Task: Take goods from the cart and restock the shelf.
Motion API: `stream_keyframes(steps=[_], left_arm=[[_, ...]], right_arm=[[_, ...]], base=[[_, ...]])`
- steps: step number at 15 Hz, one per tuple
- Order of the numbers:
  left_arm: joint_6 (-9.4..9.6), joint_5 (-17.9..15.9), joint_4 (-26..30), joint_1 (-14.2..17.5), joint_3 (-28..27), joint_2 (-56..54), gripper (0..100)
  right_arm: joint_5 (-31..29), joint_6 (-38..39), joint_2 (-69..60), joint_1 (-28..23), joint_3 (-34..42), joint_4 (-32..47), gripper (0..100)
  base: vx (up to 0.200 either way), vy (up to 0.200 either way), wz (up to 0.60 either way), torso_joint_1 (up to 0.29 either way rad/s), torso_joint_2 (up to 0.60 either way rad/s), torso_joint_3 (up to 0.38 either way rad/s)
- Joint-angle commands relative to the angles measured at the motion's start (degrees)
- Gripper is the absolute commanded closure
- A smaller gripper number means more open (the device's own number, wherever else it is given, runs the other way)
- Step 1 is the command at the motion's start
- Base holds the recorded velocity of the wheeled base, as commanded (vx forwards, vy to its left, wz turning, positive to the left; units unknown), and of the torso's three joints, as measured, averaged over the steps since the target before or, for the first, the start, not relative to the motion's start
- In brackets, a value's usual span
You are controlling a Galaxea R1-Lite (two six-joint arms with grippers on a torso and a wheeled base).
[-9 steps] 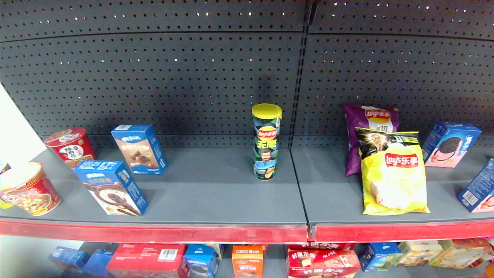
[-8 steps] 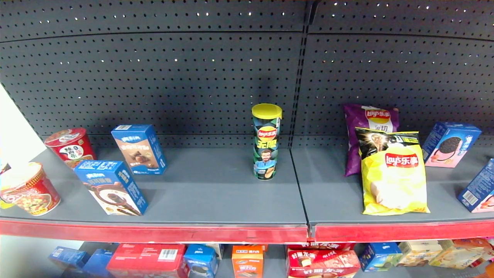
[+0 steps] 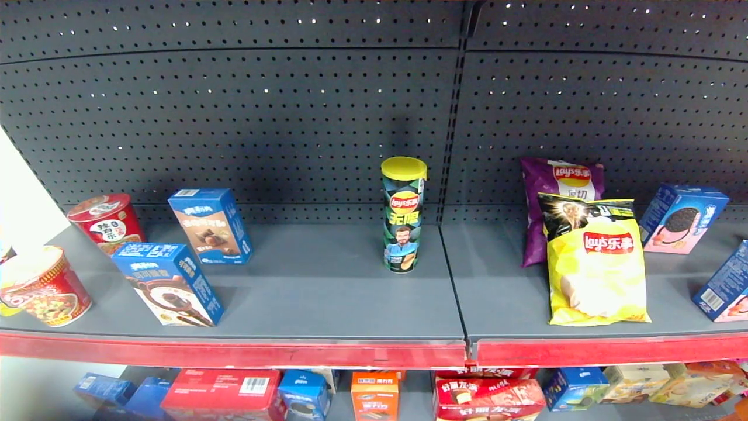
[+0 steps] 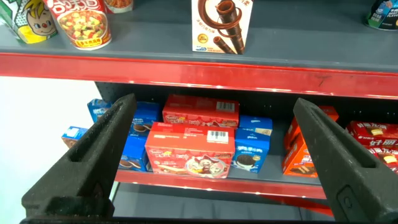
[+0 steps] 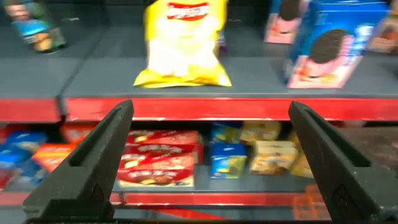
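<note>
Upper shelf (image 3: 327, 304), grey deck with a red front lip, stock as follows. Far left, one red noodle cup (image 3: 44, 286) near the lip and a second noodle cup (image 3: 107, 222) farther back. Just right of these, a blue biscuit-stick box (image 3: 169, 283) near the front and a blue chocolate box (image 3: 211, 225) behind it. In the middle, toward the back, stands a chip can (image 3: 403, 213) with a yellow lid, upright and well apart from the rest. On the right, a purple chip bag (image 3: 561, 187) leans at the back, and a yellow chip bag (image 3: 596, 263) overlaps its front. Further right are a blue-and-pink cookie box (image 3: 681, 219) and an edge box (image 3: 724, 283). Lower shelf (image 4: 249, 186): red boxes (image 4: 189, 149) and blue packs. My left hand (image 4: 214, 168) is spread wide, holding nothing, before the lower shelf's left part. My right hand (image 5: 211, 168) is likewise wide apart and empty, below the yellow chip bag.
</note>
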Motion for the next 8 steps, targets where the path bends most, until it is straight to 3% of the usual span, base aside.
stream_keyframes(steps=[1, 3, 6, 8], left_arm=[[-0.01, 0.0, 0.0, 0.0, 0.0, 0.0, 0], [-0.01, 0.0, 0.0, 0.0, 0.0, 0.0, 0], [-0.01, 0.0, 0.0, 0.0, 0.0, 0.0, 0], [-0.01, 0.0, 0.0, 0.0, 0.0, 0.0, 0]], right_arm=[[-4.0, -1.3, -3.7, -4.1, -0.8, -0.1, 0], [-8.3, -4.1, -4.8, -7.3, -2.8, 1.0, 0], [-6.5, -4.8, -3.9, -7.2, -4.8, 1.9, 0], [-8.1, -4.8, -0.8, -7.7, -11.6, 8.9, 0]], base=[[0.000, 0.000, 0.00, 0.000, 0.00, 0.000], [0.000, 0.000, 0.00, 0.000, 0.00, 0.000], [0.000, 0.000, 0.00, 0.000, 0.00, 0.000], [0.000, 0.000, 0.00, 0.000, 0.00, 0.000]])
